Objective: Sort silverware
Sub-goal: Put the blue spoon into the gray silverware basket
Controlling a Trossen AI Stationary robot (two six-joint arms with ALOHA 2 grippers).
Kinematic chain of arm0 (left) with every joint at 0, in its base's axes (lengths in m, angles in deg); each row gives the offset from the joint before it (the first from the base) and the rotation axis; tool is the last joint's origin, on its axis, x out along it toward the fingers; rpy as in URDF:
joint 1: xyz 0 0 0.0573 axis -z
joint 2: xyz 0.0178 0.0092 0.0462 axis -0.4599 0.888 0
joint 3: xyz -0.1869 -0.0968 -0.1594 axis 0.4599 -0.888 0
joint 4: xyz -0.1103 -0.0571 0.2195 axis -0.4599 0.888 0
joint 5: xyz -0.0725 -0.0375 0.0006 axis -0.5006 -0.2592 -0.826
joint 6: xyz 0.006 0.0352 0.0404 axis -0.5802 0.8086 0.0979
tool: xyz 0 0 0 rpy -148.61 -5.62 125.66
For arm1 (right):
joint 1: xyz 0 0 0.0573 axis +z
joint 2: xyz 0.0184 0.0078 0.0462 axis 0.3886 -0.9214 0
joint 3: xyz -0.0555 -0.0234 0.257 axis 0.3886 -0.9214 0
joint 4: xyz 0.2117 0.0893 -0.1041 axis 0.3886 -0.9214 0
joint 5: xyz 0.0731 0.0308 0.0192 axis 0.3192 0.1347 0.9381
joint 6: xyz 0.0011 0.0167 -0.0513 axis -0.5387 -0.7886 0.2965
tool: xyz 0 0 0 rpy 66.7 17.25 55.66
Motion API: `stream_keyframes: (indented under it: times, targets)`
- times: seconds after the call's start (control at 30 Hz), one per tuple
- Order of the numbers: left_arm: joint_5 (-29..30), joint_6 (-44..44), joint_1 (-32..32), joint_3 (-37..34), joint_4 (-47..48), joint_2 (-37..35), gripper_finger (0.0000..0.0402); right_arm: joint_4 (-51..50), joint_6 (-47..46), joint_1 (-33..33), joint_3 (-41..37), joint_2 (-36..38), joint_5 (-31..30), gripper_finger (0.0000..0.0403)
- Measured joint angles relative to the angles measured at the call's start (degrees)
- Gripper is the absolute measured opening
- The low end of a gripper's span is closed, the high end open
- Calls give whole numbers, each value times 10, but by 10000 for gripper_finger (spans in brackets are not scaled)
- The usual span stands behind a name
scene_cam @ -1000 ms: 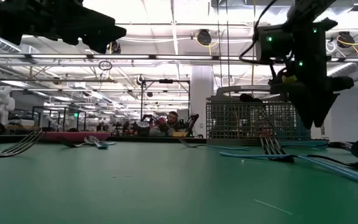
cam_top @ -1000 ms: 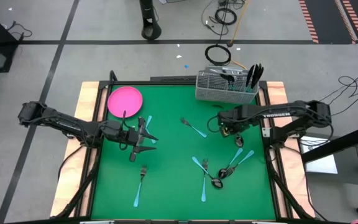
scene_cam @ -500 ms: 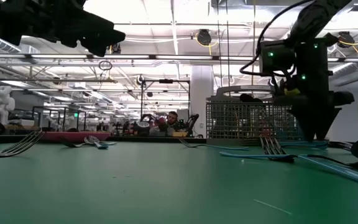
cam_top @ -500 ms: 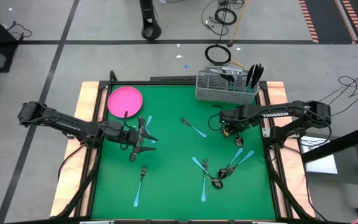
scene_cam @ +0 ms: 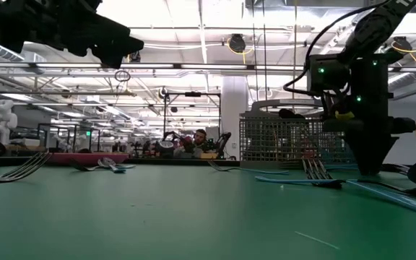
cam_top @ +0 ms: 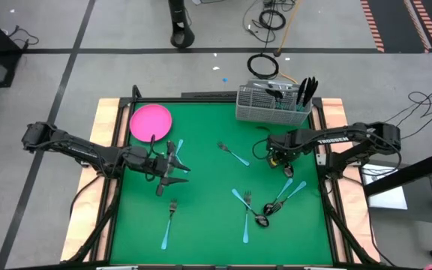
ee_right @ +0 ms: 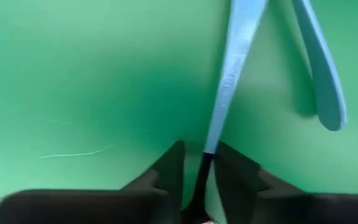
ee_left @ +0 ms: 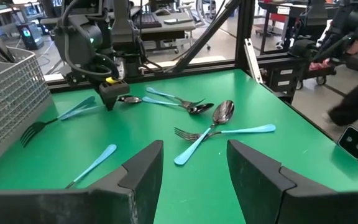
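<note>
Blue-handled and dark metal silverware lies scattered on the green mat [cam_top: 208, 225]. My right gripper [cam_top: 280, 160] points straight down with its tips at mat level [scene_cam: 370, 167]. Its fingers stand close on either side of the dark metal neck [ee_right: 202, 165] of a blue-handled piece [ee_right: 232, 81], and a sliver of green shows on each side. That piece's head, a dark spoon bowl, shows just beside the gripper. A second blue handle [ee_right: 319, 68] lies beside it. My left gripper [cam_top: 177, 174] hovers open over the mat's left half, nothing between its fingers [ee_left: 145, 171].
A wire-mesh caddy [cam_top: 274, 105] stands at the far edge with dark pieces in it. A pink plate [cam_top: 151, 121] sits far left. A cluster of forks and spoons [cam_top: 265, 206] lies near right. Single forks lie at centre [cam_top: 232, 154] and near left [cam_top: 169, 223].
My right gripper has come straight down from a little above the mat until its tips stand at mat level over the blue-handled piece. The silverware has stayed where it lay.
</note>
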Motion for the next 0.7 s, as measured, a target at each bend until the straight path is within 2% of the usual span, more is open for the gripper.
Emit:
stream_keyframes:
  times: [0.1, 0.17, 0.43, 0.7]
  targets:
    - [0, 4, 0, 0, 0, 0, 180, 4, -1, 0, 0, 0, 1, 26]
    - [0, 4, 0, 0, 0, 0, 180, 9, -1, 0, -1, 0, 0, 9]
    - [0, 5, 0, 0, -1, 0, 180, -13, -11, 15, 30, -4, -6, 4]
    - [0, 5, 0, 0, -2, 0, 180, -22, 23, 49, 123, -3, -7, 1]
